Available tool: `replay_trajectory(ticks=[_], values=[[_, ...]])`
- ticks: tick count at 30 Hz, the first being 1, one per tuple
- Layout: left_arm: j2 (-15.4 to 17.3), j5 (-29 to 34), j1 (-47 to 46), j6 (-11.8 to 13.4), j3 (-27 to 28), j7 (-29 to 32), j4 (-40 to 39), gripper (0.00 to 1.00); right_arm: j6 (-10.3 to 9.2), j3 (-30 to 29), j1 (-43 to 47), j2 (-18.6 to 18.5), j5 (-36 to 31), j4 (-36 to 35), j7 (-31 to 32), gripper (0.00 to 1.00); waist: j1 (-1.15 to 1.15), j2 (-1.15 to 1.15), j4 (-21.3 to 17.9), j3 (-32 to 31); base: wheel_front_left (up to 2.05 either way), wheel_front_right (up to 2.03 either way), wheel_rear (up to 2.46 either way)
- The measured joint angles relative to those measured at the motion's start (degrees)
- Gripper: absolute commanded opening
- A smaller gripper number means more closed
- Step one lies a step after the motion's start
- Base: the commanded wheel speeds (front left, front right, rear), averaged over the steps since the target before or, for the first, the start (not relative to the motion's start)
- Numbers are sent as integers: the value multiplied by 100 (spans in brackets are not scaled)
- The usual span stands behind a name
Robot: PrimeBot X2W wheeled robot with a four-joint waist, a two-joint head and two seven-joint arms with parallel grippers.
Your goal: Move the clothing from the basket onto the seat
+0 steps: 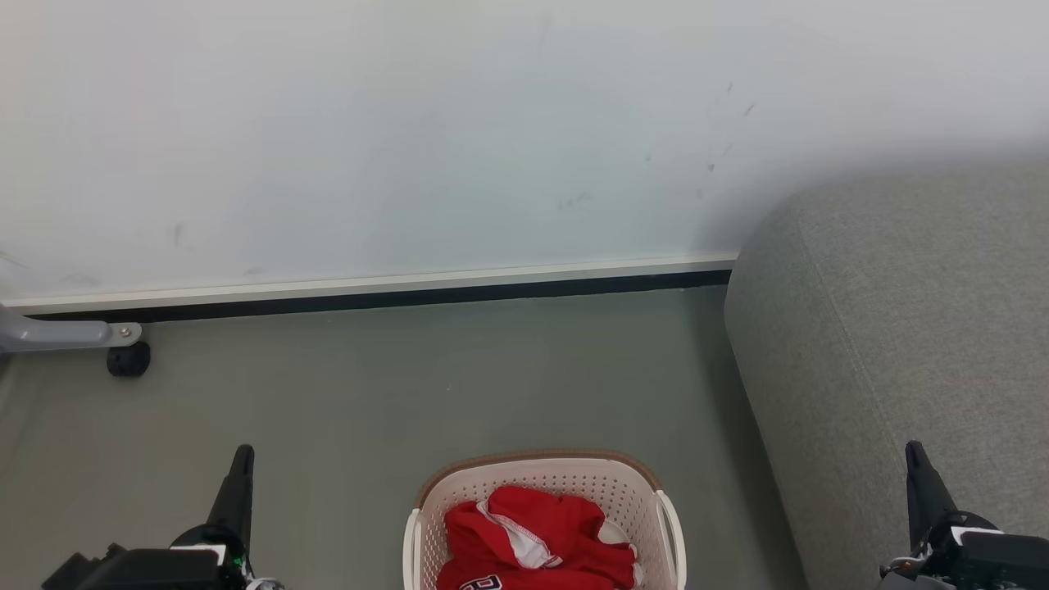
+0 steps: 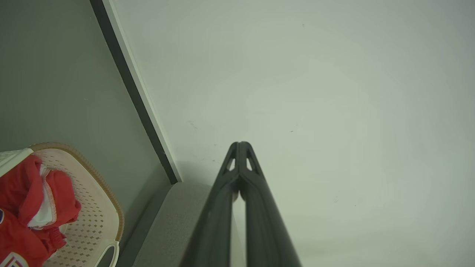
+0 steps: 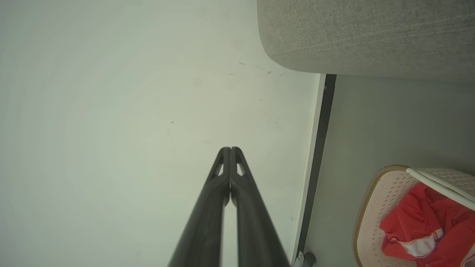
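Observation:
The cream perforated basket [image 1: 541, 479] with a brown rim stands on the floor at the bottom centre of the head view, with the red and white clothing [image 1: 533, 537] piled inside. The grey seat [image 1: 901, 344] rises to the right of it. My left gripper [image 1: 242, 453] is shut and empty, low at the left of the basket. My right gripper [image 1: 914, 449] is shut and empty over the seat's front. In the left wrist view the closed left gripper [image 2: 240, 144] points at the wall, with the basket [image 2: 100, 207] and clothing [image 2: 22, 207] at lower left. The right wrist view has the right gripper [image 3: 230, 149], basket [image 3: 374, 207], clothing [image 3: 423, 222] and seat [image 3: 363, 33].
A pale wall [image 1: 410, 123] with a white and black skirting [image 1: 369, 293] closes the far side. A grey leg on a black castor [image 1: 128, 359] stands at the left by the wall. Grey-green floor [image 1: 451, 385] lies between the wall and the basket.

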Motion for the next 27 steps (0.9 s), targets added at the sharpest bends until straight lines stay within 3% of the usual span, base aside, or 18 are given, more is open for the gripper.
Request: replay_trajectory(ticks=[27], values=[[0, 0, 0, 0, 0, 0, 0, 0, 0, 0, 0, 0, 0, 0, 0, 0, 0, 0, 0, 0, 0, 0, 0]])
